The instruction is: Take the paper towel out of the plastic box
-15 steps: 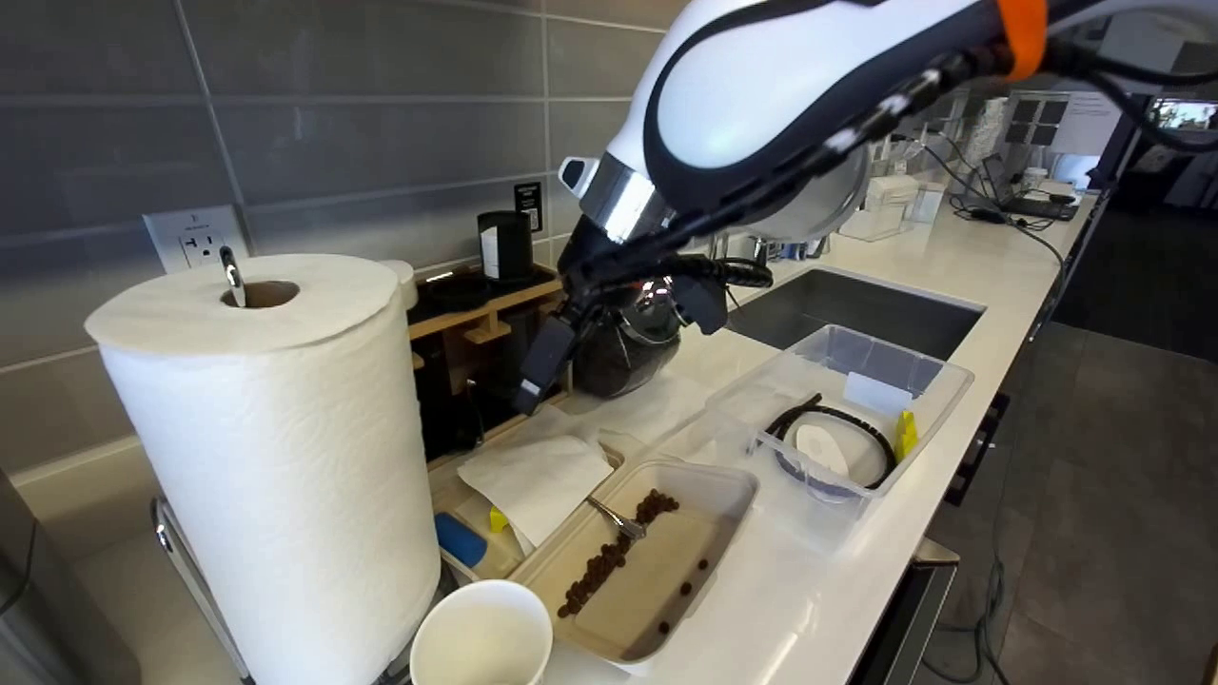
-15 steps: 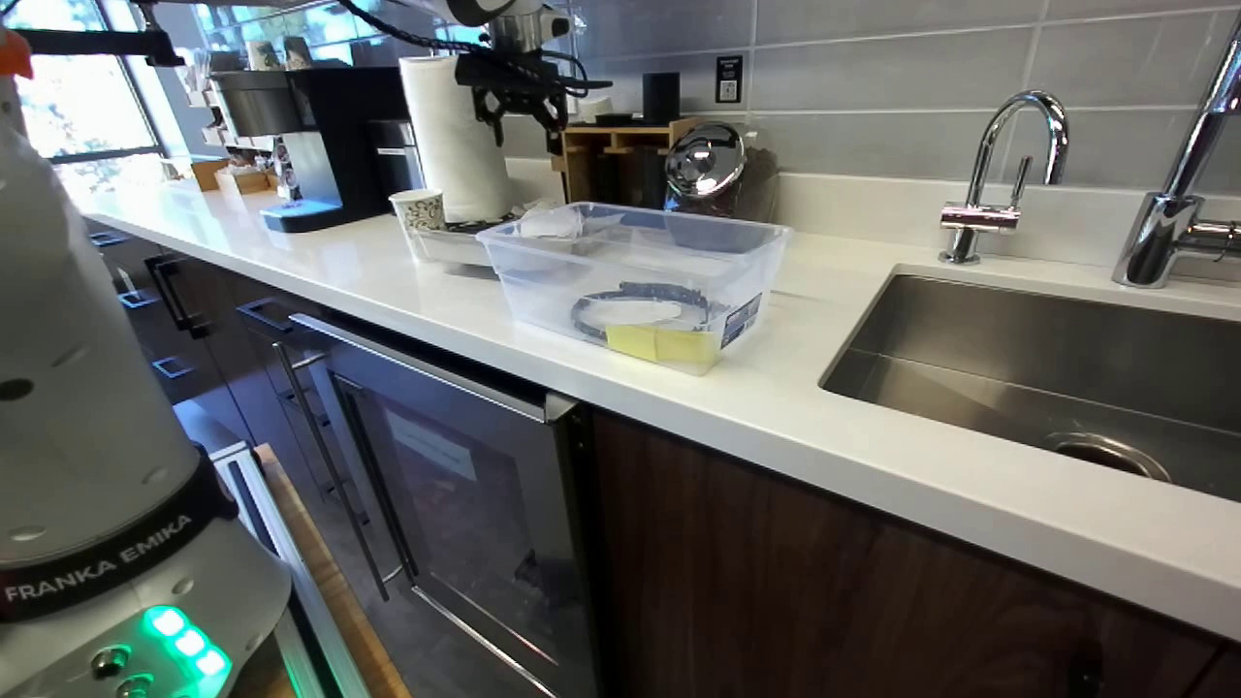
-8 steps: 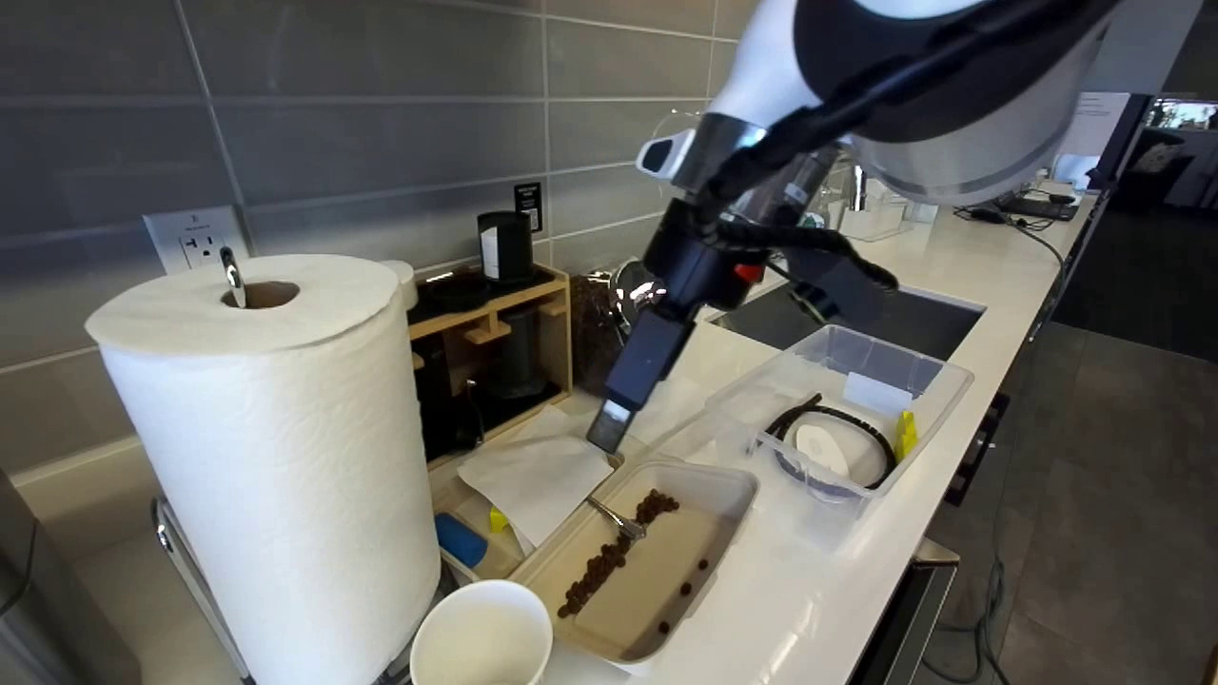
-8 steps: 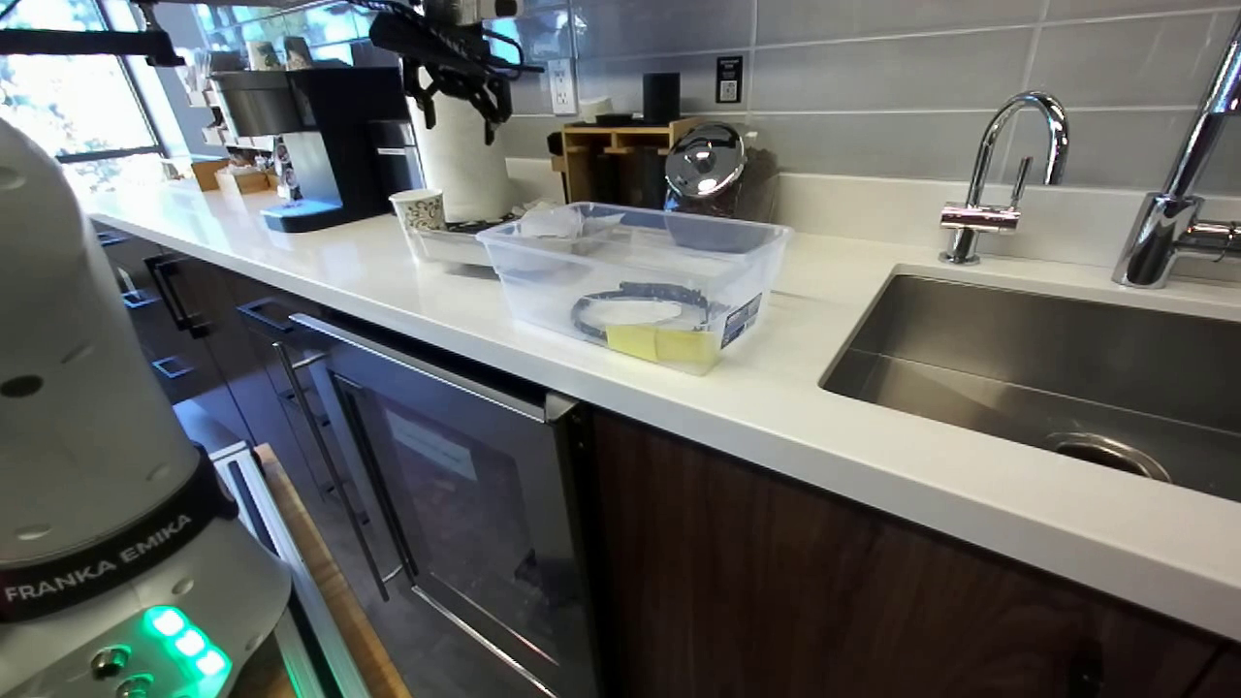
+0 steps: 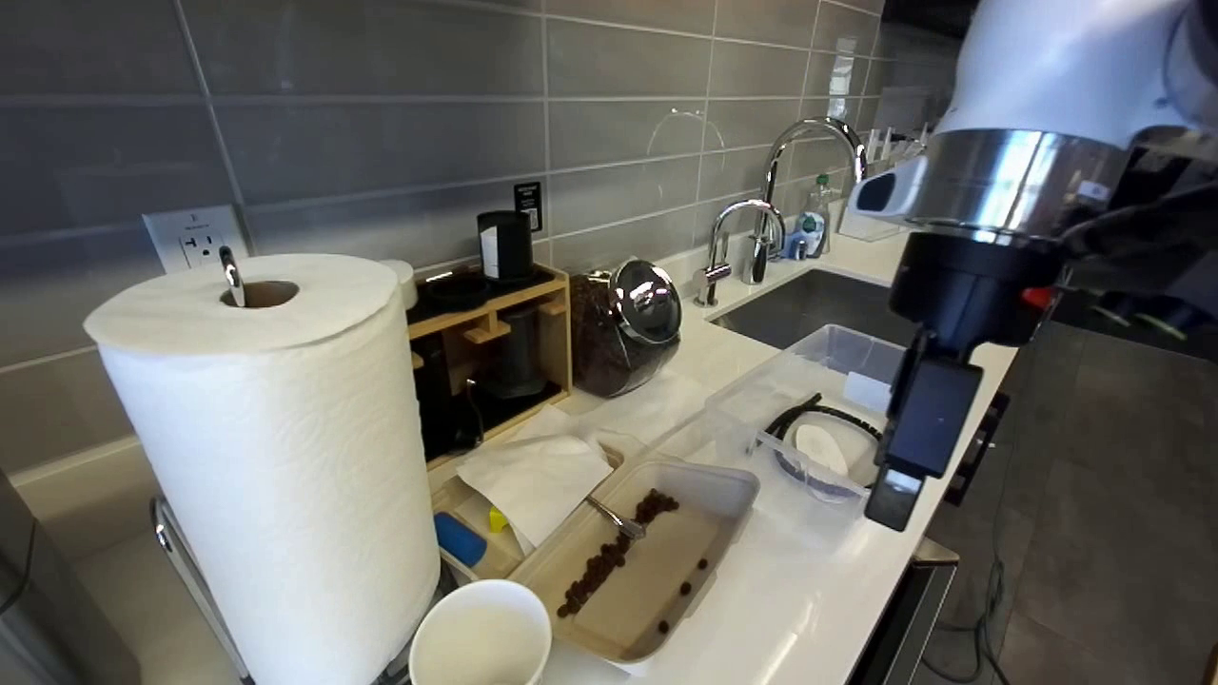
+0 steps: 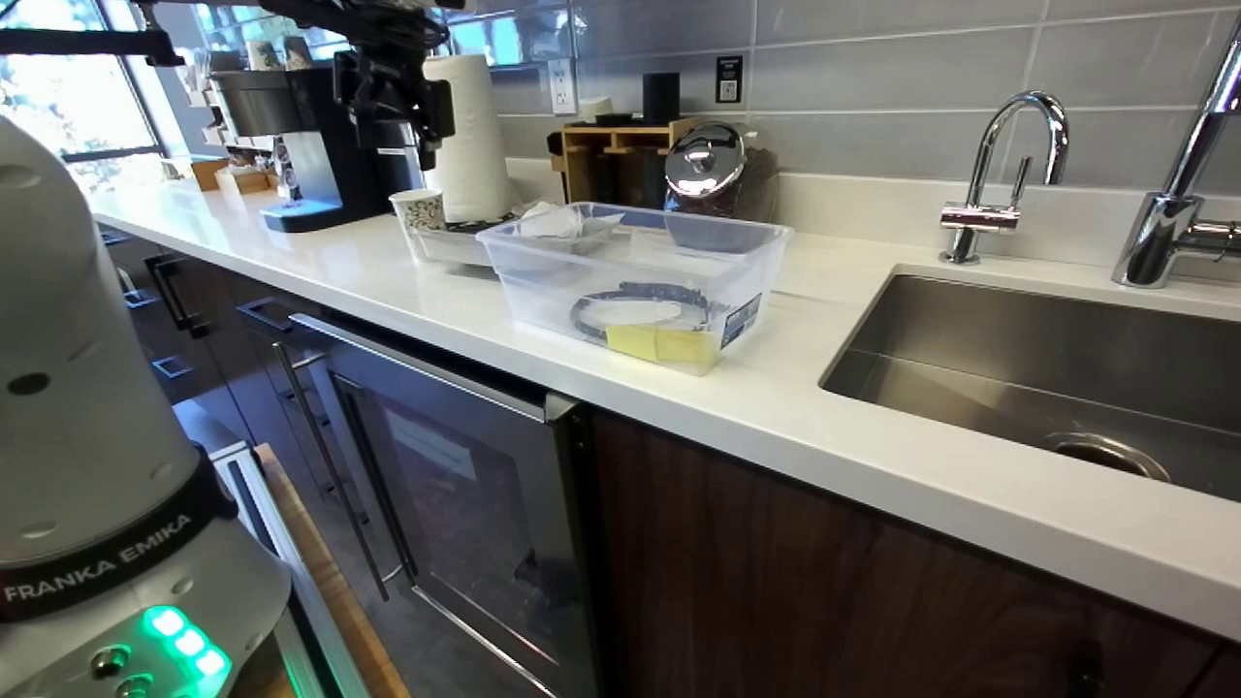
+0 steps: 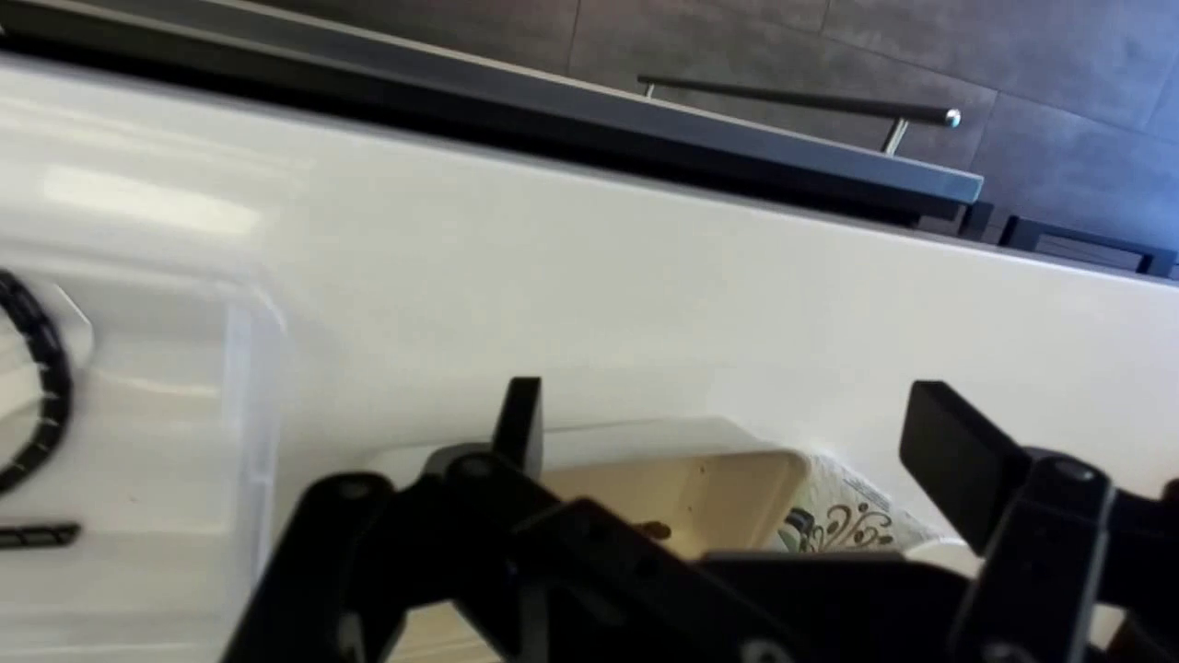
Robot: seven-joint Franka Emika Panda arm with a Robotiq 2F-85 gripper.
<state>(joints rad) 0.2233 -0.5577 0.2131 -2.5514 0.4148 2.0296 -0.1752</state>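
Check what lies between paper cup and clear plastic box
In the wrist view: the beige tray, then, nearest the plastic box, a strip of white counter.

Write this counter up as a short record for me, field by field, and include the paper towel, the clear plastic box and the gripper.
Plastic box: clear, on the counter beside the sink
Box contents: dark ring, white piece, yellow piece
Paper towel: loose white sheet, outside the box, lying across a beige tray that holds a blue piece
Neighbouring tray: brown bits, metal utensil
Roll: white, upright
Gripper: open, nothing held
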